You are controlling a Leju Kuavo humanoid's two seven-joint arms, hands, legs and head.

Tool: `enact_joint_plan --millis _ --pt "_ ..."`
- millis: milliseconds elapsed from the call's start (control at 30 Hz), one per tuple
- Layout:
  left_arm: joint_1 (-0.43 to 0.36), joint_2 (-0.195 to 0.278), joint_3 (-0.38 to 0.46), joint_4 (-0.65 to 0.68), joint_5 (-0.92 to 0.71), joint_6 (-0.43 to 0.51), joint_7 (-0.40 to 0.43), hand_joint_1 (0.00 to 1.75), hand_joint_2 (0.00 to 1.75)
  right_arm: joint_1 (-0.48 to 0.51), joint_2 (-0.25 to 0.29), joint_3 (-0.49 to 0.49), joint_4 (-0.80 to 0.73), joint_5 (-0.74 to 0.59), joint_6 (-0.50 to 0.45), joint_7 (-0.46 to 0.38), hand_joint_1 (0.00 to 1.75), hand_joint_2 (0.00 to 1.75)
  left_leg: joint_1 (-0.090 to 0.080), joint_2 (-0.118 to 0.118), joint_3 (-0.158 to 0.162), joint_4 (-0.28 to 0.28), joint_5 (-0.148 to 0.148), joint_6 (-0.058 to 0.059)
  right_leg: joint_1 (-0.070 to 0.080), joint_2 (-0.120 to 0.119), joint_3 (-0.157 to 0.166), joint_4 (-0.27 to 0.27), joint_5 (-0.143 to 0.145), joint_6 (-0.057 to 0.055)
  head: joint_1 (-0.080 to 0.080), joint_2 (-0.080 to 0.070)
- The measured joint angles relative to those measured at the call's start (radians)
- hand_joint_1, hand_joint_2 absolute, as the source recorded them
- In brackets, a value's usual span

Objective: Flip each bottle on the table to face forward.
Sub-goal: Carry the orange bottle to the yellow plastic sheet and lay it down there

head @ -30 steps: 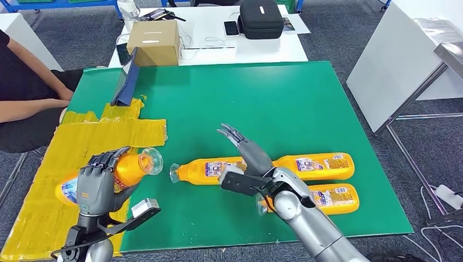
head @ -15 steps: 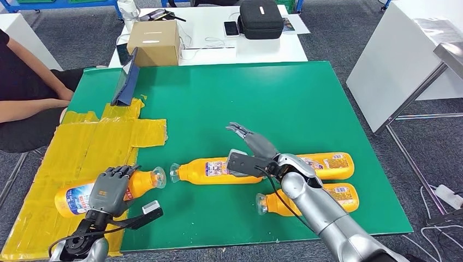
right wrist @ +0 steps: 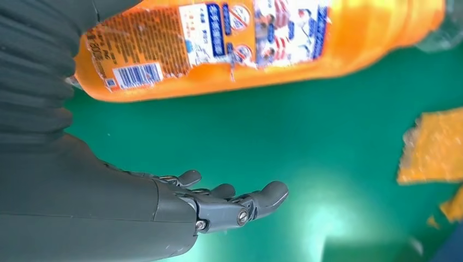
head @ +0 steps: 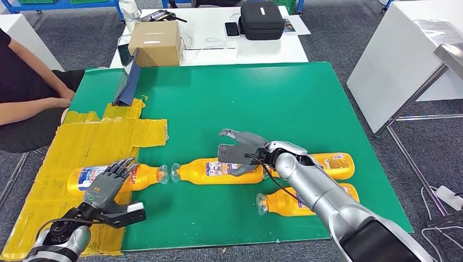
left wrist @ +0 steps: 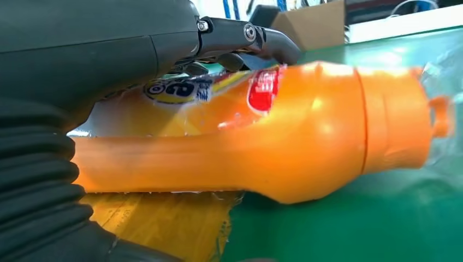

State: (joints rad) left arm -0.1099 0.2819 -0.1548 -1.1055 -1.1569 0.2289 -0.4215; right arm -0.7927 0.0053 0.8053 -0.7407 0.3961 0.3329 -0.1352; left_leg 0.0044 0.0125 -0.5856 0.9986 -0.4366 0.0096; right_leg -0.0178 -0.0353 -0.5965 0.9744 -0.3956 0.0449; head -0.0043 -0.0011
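Several orange bottles lie on their sides on the green table (head: 273, 93). The left bottle (head: 136, 177) (left wrist: 306, 147) rests on the yellow tape with its label up and its cap pointing right. My left hand (head: 106, 184) (left wrist: 109, 49) is letting go of it, fingers open over its body. The middle bottle (head: 218, 171) (right wrist: 262, 49) lies cap to the left. My right hand (head: 242, 150) (right wrist: 218, 207) hovers open just over its base end, fingers spread. Two more bottles lie to the right, a far one (head: 330, 164) and a near one (head: 284, 202), both partly behind my right arm.
A patch of yellow tape (head: 82, 142) covers the table's left side. A blue tablet stand (head: 126, 82) sits at the far left corner. A person's arm (head: 27, 106) rests beside the table's left edge. Behind stand a cardboard box (head: 154, 41) and a black case (head: 261, 19).
My left hand has lowered the left bottle from a raised tilt to lie flat on the tape, label up. My right hand has swung left and down over the middle bottle.
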Motion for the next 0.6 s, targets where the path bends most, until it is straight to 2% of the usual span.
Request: enact_joint_plan --millis 200,300,467,500,600 --pt "0.000 0.055 0.000 -0.019 0.281 -0.155 -0.164 0.00 0.00 -0.074 0.002 0.092 0.070 -0.053 0.159 0.046 0.00 1.75 0.000 0.000 0.002 0.000 0.001 0.000 0.001 0.000 0.001 0.000 0.000 0.000 0.000 0.000" --pt "0.003 0.067 0.000 -0.038 0.391 -0.221 -0.231 0.00 0.00 -0.103 -0.003 0.150 0.099 -0.074 0.218 0.064 0.00 1.75 0.000 0.000 0.002 0.000 0.002 -0.001 0.001 0.000 0.001 0.000 0.000 0.000 0.000 0.000" --pt "0.005 0.055 -0.014 -0.090 0.632 -0.286 -0.274 0.00 0.00 -0.117 -0.012 0.269 0.148 -0.092 0.231 0.075 0.03 1.75 0.000 0.000 0.001 0.000 0.002 -0.001 0.000 0.000 0.000 0.000 0.000 0.000 0.000 0.000" --pt "0.004 0.051 -0.020 -0.104 0.687 -0.296 -0.276 0.00 0.00 -0.117 -0.012 0.293 0.158 -0.094 0.224 0.074 0.11 1.75 0.000 0.000 0.001 0.000 0.001 -0.001 0.000 0.000 0.000 0.000 0.000 0.000 0.000 0.000" --pt "0.001 0.034 -0.033 -0.149 0.814 -0.325 -0.279 0.00 0.00 -0.113 -0.012 0.359 0.191 -0.095 0.197 0.067 1.21 1.75 0.000 0.000 0.000 0.001 0.001 0.000 0.000 0.000 -0.001 0.000 0.000 0.000 0.000 0.000"
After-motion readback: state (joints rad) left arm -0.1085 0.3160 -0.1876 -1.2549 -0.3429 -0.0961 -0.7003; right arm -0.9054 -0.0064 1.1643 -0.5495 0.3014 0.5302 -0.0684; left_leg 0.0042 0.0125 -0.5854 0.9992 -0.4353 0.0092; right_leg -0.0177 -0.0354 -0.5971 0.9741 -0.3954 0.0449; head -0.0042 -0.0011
